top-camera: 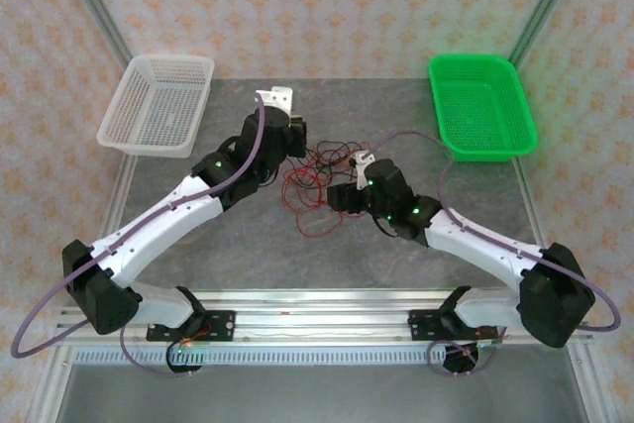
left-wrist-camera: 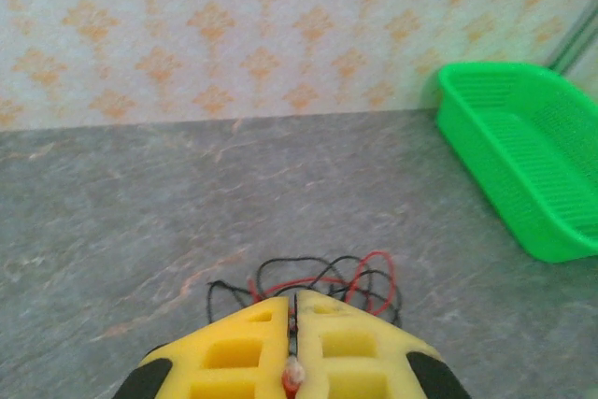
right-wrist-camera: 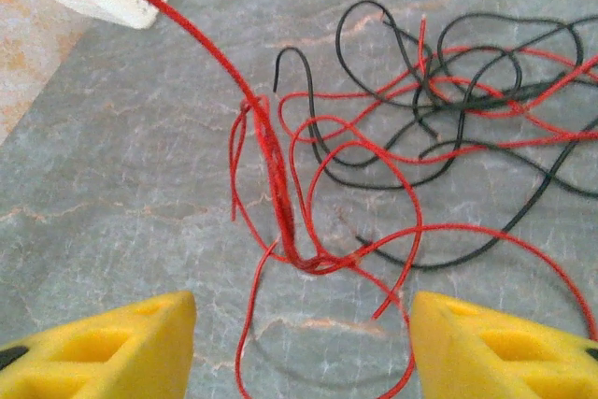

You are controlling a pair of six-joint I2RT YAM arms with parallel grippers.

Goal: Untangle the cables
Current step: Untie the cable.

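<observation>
1. Surface [top-camera: 347,264], grey and marbled, carries everything, with the two arm bases bolted at its near edge.
2. Left arm [top-camera: 168,210] and right arm [top-camera: 475,240], both white and black, reach inward from their corners, so their wrists come near each other over the middle of the surface.
3. White mesh basket [top-camera: 117,98] sits at the far left corner and a green mesh basket [top-camera: 490,152] at the far right. Both are well apart from the wires.
4. Cables [top-camera: 319,180], thin red and black wires, lie as a loose tangle of loops on the middle of the surface, between the two wrists. In the right wrist view, black loops overlap red ones on the right. Several red loops gather into a twisted bunch nearer the camera.
5. Left pincer [left-wrist-camera: 291,301] is closed, its yellow fingers [left-wrist-camera: 234,348] pressed together with a bit of red wire nipped between them. The tangle lies just beyond its tips.
6. Right pincer [right-wrist-camera: 304,310] stands wide apart and grips nothing. Red loops lie on the surface between its yellow fingers [right-wrist-camera: 112,343].
7. Red strand [right-wrist-camera: 177,21] runs straight from the twisted bunch toward the upper left, lifted off the surface, and crosses in front of the white basket's corner.
</observation>
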